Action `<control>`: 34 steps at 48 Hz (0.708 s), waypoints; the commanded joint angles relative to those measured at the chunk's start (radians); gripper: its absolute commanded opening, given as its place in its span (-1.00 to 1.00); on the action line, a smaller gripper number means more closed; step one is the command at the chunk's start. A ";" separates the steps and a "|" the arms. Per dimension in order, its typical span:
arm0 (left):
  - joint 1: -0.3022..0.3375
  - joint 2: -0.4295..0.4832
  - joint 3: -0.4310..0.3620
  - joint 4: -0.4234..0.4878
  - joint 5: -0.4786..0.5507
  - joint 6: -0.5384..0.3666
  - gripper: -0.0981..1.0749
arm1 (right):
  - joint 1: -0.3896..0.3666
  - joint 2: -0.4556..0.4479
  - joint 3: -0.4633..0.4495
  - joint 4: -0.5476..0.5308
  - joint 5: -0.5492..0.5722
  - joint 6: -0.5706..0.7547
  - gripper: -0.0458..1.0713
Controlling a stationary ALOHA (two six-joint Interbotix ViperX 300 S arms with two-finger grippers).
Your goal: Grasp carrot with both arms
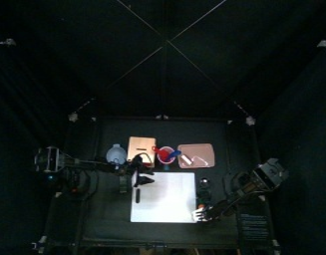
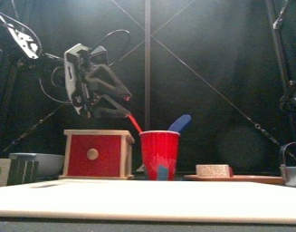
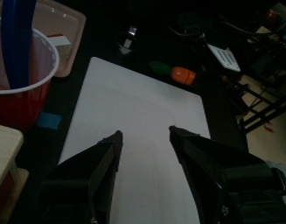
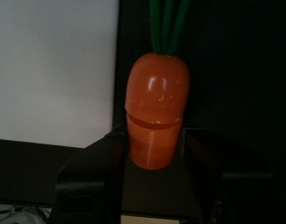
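Right gripper (image 4: 153, 149) jaws straddle the carrot's (image 4: 156, 105) blunt lower end, close against both sides, beside the white mat's (image 4: 52, 70) edge on the black table (image 4: 244, 79). Left gripper (image 3: 145, 144) hangs with jaws spread over the mat, beside the red cup (image 3: 19, 83).

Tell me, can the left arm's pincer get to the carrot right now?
Probably yes, though not at once. The left pincer hangs open above the white mat, nothing between; the carrot lies past the mat's far edge, between the right pincer's jaws.
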 commanded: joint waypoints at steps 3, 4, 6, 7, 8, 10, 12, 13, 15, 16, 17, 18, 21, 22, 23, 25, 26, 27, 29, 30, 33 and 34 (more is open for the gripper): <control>-0.002 -0.017 -0.009 -0.002 -0.005 0.002 0.61 | 0.002 -0.037 -0.023 -0.021 0.002 -0.011 0.00; -0.002 -0.018 -0.009 -0.002 -0.003 0.003 0.61 | 0.002 -0.040 -0.025 -0.031 0.003 -0.011 -0.01; -0.002 -0.020 -0.009 -0.002 -0.003 0.003 0.61 | 0.002 -0.049 -0.025 -0.055 0.008 -0.011 -0.01; -0.002 -0.020 -0.009 -0.002 -0.003 0.003 0.61 | 0.002 -0.052 -0.026 -0.067 0.008 -0.011 -0.01; -0.002 -0.023 -0.009 0.000 -0.003 0.003 0.61 | 0.002 -0.058 -0.028 -0.081 0.009 -0.012 -0.01; -0.002 -0.026 -0.009 0.000 -0.003 0.003 0.61 | 0.000 -0.067 -0.031 -0.110 0.014 -0.012 -0.01; -0.002 -0.031 -0.008 0.000 -0.003 0.003 0.61 | -0.002 -0.080 -0.035 -0.149 0.018 -0.011 -0.02; -0.002 -0.032 -0.008 0.000 -0.003 0.003 0.61 | -0.002 -0.084 -0.035 -0.164 0.018 -0.011 -0.02; -0.002 -0.038 -0.003 -0.002 -0.003 0.003 0.61 | -0.002 -0.094 -0.037 -0.187 0.020 -0.011 -0.02; -0.002 -0.040 -0.003 -0.002 -0.003 0.003 0.61 | -0.002 -0.098 -0.035 -0.195 0.020 -0.011 -0.02; 0.000 -0.043 0.000 -0.003 -0.003 0.003 0.61 | -0.002 -0.100 -0.034 -0.204 0.020 -0.011 -0.02; 0.000 -0.044 0.002 -0.003 -0.003 0.003 0.61 | -0.002 -0.104 -0.032 -0.212 0.020 -0.012 -0.02; 0.000 -0.049 0.006 -0.003 -0.003 0.003 0.61 | -0.005 -0.109 -0.028 -0.221 0.020 -0.015 -0.02; 0.000 -0.051 0.008 -0.003 -0.003 0.003 0.61 | -0.005 -0.110 -0.026 -0.222 0.020 -0.015 -0.02; -0.002 -0.051 0.008 -0.003 -0.003 0.002 0.61 | -0.005 -0.114 -0.026 -0.225 0.020 -0.015 -0.02; -0.002 -0.052 0.009 -0.005 -0.003 0.002 0.61 | -0.006 -0.120 -0.023 -0.230 0.018 -0.015 -0.02; -0.002 -0.054 0.009 -0.005 -0.003 0.002 0.61 | -0.006 -0.123 -0.021 -0.233 0.020 -0.015 -0.02; -0.002 -0.054 0.011 -0.006 -0.003 0.002 0.61 | -0.006 -0.126 -0.021 -0.238 0.020 -0.015 -0.02; -0.002 -0.054 0.012 -0.009 -0.003 0.003 0.61 | -0.008 -0.132 -0.023 -0.249 0.020 -0.015 -0.02; -0.002 -0.055 0.011 -0.011 -0.003 0.003 0.61 | -0.009 -0.133 -0.025 -0.255 0.020 -0.017 -0.02; -0.002 -0.055 0.011 -0.009 -0.003 0.005 0.61 | -0.025 -0.143 -0.031 -0.293 0.015 -0.018 -0.02; -0.002 -0.055 0.009 -0.009 -0.003 0.005 0.61 | -0.032 -0.146 -0.035 -0.311 0.015 -0.021 -0.02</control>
